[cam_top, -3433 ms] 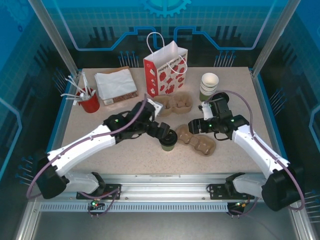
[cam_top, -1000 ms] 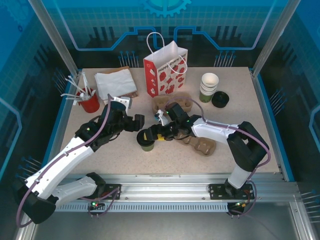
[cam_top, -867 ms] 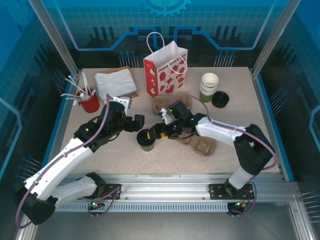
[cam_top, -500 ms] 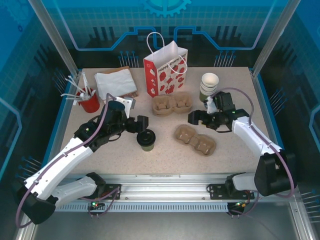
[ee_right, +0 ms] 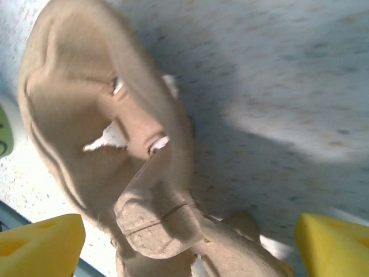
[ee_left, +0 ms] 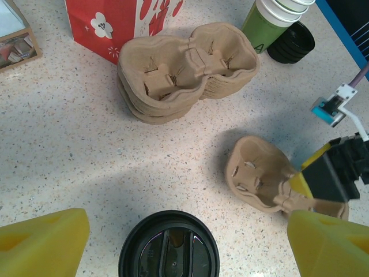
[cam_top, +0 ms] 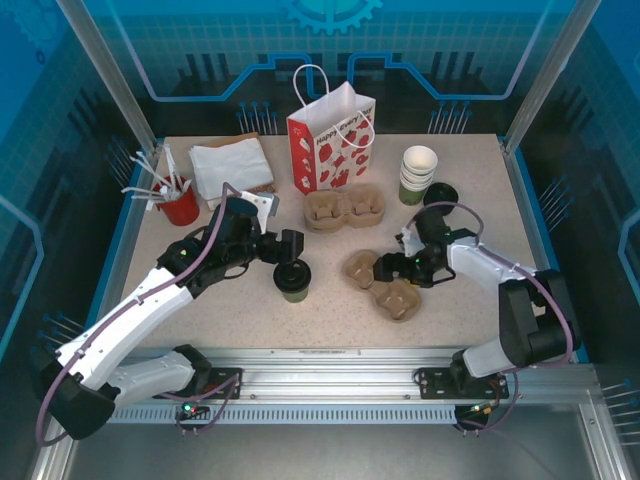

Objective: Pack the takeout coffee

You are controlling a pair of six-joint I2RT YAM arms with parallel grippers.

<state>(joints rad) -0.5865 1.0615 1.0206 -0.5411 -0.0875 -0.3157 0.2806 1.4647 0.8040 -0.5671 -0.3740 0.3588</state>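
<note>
A robot test cell staged as a café: speckled counter on aluminium framing, blue printed backdrop panels.

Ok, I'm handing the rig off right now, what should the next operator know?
Left tool: open, fingers above the takeout coffee, not gripping it.
Right tool: open, straddling the loose cup carrier.
The coffee stands upright on the table, lid on, left of that carrier. The red gift bag stands at the back.
Done: the coffee is lidded.
Left: grasp the coffee, seat it in the carrier, then probably bag it.
</note>
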